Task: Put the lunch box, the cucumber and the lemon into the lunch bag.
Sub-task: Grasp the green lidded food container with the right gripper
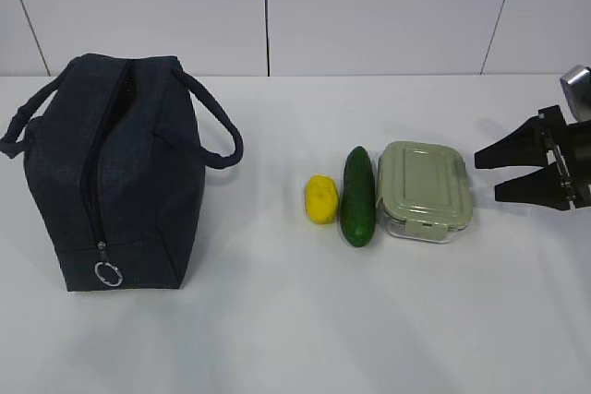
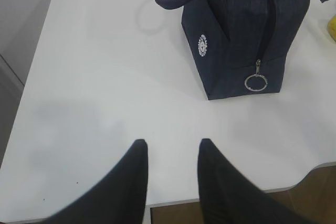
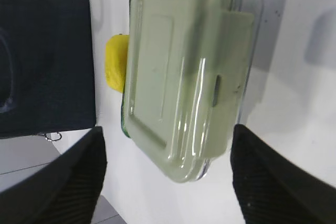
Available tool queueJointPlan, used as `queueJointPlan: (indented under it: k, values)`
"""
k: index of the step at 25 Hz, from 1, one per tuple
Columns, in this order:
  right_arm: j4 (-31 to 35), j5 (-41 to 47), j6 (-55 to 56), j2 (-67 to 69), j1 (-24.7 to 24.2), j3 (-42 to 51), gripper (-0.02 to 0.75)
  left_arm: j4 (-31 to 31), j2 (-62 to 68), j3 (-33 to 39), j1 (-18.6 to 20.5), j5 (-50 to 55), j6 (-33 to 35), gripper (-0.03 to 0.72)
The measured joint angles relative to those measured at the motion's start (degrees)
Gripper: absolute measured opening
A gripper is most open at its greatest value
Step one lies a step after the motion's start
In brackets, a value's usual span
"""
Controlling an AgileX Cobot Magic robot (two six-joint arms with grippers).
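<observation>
- The right gripper (image 1: pixel 487 175) stood spread wide just beside the lunch box (image 1: pixel 425 190), holding nothing; closing off-centre could have skidded the box into the cucumber (image 1: pixel 357 196), which touched the lemon (image 1: pixel 320 199).
- The left gripper (image 2: pixel 172 153), part-spread and empty, hung near the lunch bag (image 1: pixel 115 168), whose narrow mouth might have snagged the box.

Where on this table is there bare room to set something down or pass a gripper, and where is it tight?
Bare table runs between the lunch bag and the lemon, across the whole near edge, and left of the bag toward the left gripper. It is crowded on the right: lemon, cucumber and lunch box sit close together, with the open right gripper beside the box.
</observation>
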Motion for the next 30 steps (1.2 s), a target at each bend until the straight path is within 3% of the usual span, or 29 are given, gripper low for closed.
queueJointPlan:
  k: [11, 30]
  values:
    - [0.61, -0.10, 0.15, 8.01, 0.00, -8.29, 0.568, 0.00, 0.00, 0.00, 0.00, 0.00, 0.00, 0.238]
    - [2.97, -0.10, -0.32, 11.05, 3.64, -8.66, 0.568, 0.00, 0.00, 0.00, 0.00, 0.00, 0.00, 0.238]
